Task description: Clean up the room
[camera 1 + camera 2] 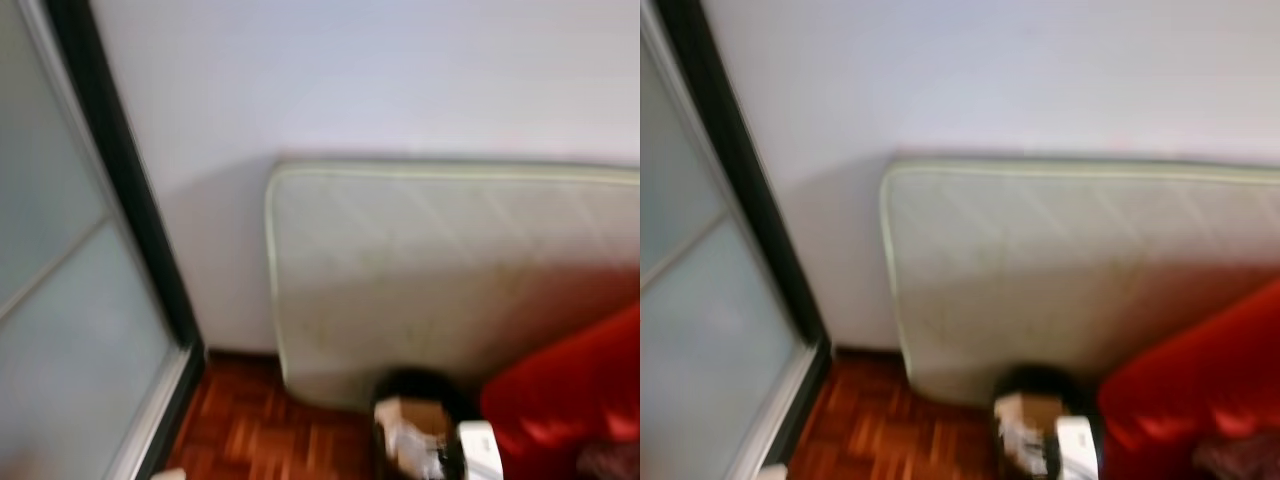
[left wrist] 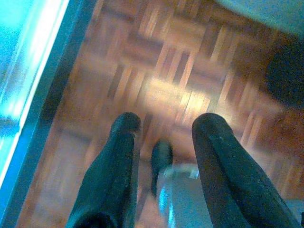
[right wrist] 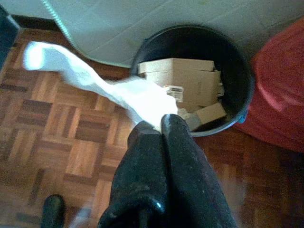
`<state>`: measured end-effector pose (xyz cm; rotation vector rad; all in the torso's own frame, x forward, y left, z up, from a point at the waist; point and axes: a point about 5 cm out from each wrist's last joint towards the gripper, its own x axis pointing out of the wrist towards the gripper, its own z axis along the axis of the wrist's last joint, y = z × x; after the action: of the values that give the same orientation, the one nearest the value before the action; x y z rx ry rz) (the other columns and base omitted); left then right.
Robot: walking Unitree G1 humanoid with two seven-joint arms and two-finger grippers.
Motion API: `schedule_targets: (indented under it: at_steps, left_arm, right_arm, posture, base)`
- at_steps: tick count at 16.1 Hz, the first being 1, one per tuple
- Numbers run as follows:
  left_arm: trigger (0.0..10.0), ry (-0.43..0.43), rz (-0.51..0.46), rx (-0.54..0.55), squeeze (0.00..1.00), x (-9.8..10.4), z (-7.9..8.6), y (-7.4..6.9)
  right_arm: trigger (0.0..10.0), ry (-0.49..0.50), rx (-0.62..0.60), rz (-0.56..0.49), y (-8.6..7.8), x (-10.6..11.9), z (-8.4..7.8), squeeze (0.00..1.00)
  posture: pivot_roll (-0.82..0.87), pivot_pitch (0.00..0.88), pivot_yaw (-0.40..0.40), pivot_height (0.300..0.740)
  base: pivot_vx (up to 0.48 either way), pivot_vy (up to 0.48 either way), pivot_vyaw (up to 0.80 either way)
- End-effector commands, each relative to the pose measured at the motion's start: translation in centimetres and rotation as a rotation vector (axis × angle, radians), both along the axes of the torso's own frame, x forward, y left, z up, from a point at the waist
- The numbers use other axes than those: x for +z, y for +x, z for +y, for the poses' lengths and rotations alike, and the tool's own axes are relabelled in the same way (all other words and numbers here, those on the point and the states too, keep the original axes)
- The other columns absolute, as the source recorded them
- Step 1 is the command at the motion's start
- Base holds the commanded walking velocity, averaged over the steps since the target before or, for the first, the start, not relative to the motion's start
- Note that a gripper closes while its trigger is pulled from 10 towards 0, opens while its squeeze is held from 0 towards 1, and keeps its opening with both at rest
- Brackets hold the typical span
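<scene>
The left gripper [image 2: 164, 128] hangs over the parquet floor [image 2: 156, 71], jaws parted and empty; the right gripper [image 3: 164, 124], jaws pinched on a white tissue [image 3: 102, 88], should centre over the black bin [image 3: 240, 71] before releasing.

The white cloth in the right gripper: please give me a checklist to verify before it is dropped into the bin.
1. Right gripper shut on the white cloth: ok.
2. Bin open, no lid: ok.
3. Room in the bin above the cardboard boxes: ok.
4. Cloth fully over the bin: not ok; most of it hangs over the floor.
5. Left gripper open, apart from the bin: ok.
6. Head views sharp: not ok, blurred.
</scene>
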<state>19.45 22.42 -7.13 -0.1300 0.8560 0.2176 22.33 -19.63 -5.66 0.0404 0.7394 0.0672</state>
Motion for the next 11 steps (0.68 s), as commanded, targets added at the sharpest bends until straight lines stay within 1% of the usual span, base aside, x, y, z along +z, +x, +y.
schedule_targets:
  at_steps: [1, 11]
  left_arm:
    - [10.0, -0.012, 0.014, -0.009, 0.00, -0.34, -0.60, -0.39]
    - [10.0, -0.014, 0.009, -0.008, 0.00, -0.29, -0.59, -0.31]
  right_arm:
    - [10.0, -0.016, -0.023, 0.022, -0.71, -0.31, -0.91, 0.00]
    - [10.0, -0.018, -0.035, 0.024, -0.69, -0.30, -0.97, 0.00]
  posture:
    - [-0.04, 0.000, -0.019, 0.740]
    - [-0.04, 0.000, -0.020, 0.740]
  base:
    - [0.270, 0.000, 0.00]
    - [0.272, 0.000, 0.00]
